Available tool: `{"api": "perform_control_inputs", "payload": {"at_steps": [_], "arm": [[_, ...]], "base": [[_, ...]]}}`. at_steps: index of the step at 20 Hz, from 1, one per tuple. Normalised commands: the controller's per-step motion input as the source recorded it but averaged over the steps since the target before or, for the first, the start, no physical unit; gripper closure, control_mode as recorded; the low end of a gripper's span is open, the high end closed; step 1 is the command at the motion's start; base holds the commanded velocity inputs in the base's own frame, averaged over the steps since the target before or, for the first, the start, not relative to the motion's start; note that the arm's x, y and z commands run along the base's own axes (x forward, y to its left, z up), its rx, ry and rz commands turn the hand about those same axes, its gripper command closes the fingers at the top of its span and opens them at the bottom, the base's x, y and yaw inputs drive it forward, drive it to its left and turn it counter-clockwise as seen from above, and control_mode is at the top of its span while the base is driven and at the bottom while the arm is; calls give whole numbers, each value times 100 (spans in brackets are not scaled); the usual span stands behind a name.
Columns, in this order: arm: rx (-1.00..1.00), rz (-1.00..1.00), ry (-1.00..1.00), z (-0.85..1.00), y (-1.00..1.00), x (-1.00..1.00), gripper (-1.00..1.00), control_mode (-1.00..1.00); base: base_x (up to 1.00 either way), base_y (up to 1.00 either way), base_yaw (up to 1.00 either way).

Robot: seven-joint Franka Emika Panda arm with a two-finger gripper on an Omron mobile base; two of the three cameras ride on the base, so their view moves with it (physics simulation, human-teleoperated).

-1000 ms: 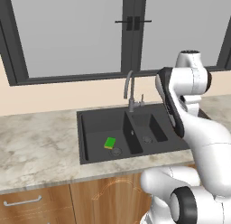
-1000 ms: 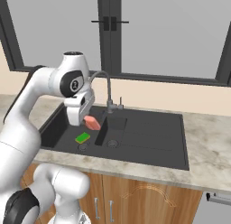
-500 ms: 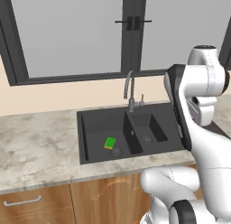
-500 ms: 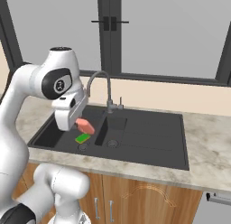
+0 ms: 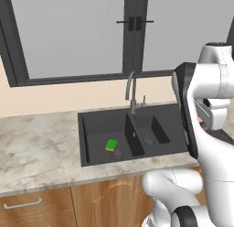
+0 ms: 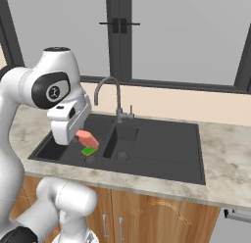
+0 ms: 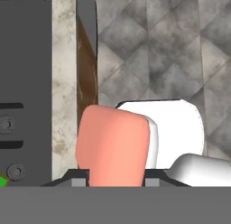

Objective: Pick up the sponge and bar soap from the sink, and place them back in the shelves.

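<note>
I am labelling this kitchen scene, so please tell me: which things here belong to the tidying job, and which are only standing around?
Part of the job:
- bar soap, held in the shut gripper, lifted in front of the sink
- sponge, lying in the left basin
- sink

Only standing around:
- faucet
- window
- marble counter
- wooden cabinets

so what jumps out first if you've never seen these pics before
The salmon-pink flat bar of soap stands out first, clamped in the tool of the big white arm and lifted in front of the matte black double sink. Next is the small bright green sponge lying on the floor of the left basin near its drain. Behind the sink rises the grey gooseneck faucet, below a dark-framed window.
</note>
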Motion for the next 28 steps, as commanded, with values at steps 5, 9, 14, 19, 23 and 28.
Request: {"api": "perform_control_inputs", "payload": {"at_steps": [5,9,14,19,23,28], "arm": [[0,0,0,0,0,-2,100,100],[0,0,0,0,0,0,100,100],[0,0,0,0,0,0,100,100],[0,0,0,0,0,0,100,100],[0,0,0,0,0,0,100,100],[0,0,0,0,0,0,100,100]], "base": [[0,0,0],[0,0,0],[13,0,-2],[11,0,-20],[0,0,-36],[0,0,-43]]}}
